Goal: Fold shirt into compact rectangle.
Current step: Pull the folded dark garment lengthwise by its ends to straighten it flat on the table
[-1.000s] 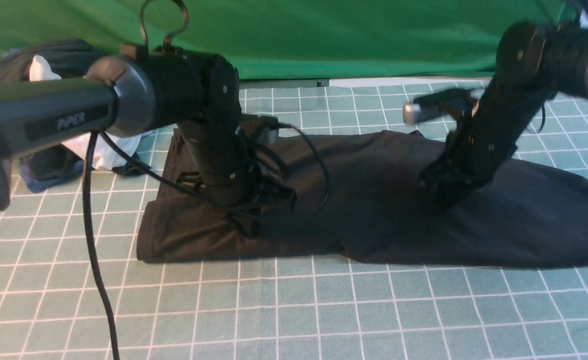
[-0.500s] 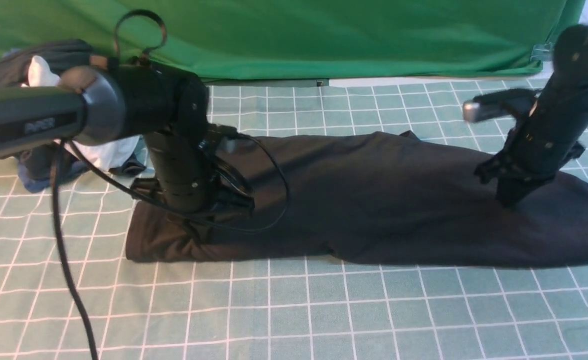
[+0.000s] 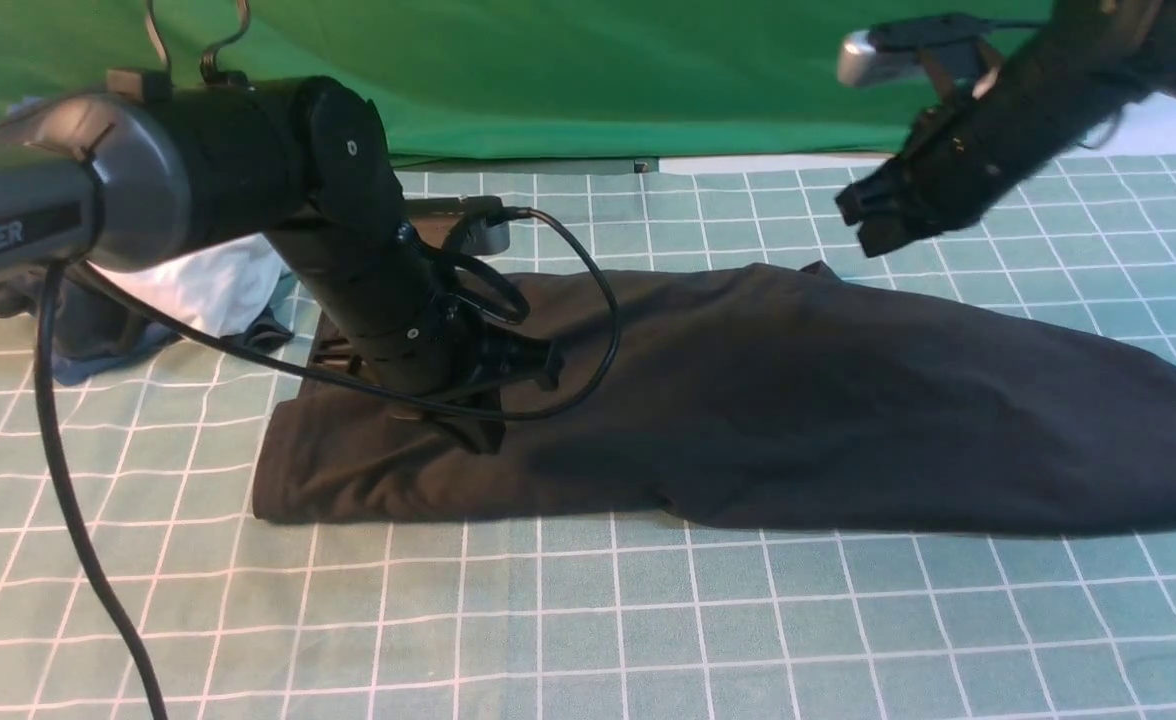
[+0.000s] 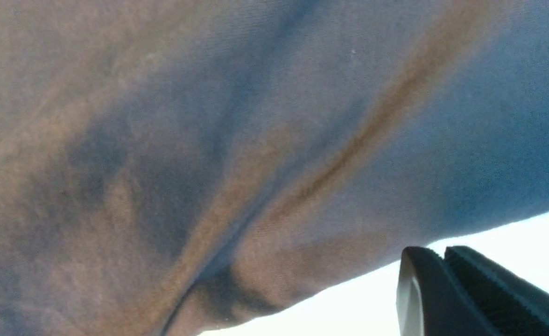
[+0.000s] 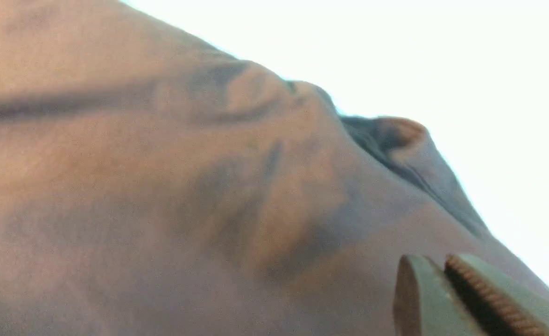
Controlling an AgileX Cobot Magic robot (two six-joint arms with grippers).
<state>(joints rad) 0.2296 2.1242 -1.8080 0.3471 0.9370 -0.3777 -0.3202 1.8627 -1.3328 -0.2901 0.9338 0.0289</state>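
Note:
The black shirt [image 3: 798, 400] lies as a long folded band across the checked mat, its print and label hidden. My left gripper [image 3: 478, 435] is low over the shirt's left part, its tip just above the cloth. In the left wrist view its fingers [image 4: 442, 254] are shut together with nothing between them, beside the shirt's edge [image 4: 209, 140]. My right gripper [image 3: 873, 238] hangs in the air above the shirt's far edge, clear of the cloth. The right wrist view shows it [image 5: 442, 261] shut and empty over wrinkled fabric [image 5: 162, 186].
A white garment [image 3: 203, 285] and a dark grey and blue bundle [image 3: 88, 330] lie at the back left, behind my left arm. The left arm's cable [image 3: 78, 540] hangs down over the mat [image 3: 648, 620]. A green backdrop [image 3: 598, 70] closes the far side.
My right gripper has lifted off the shirt and swung up toward the back. My left arm shifted left, then slightly right, and the shirt's left end slid a little left.

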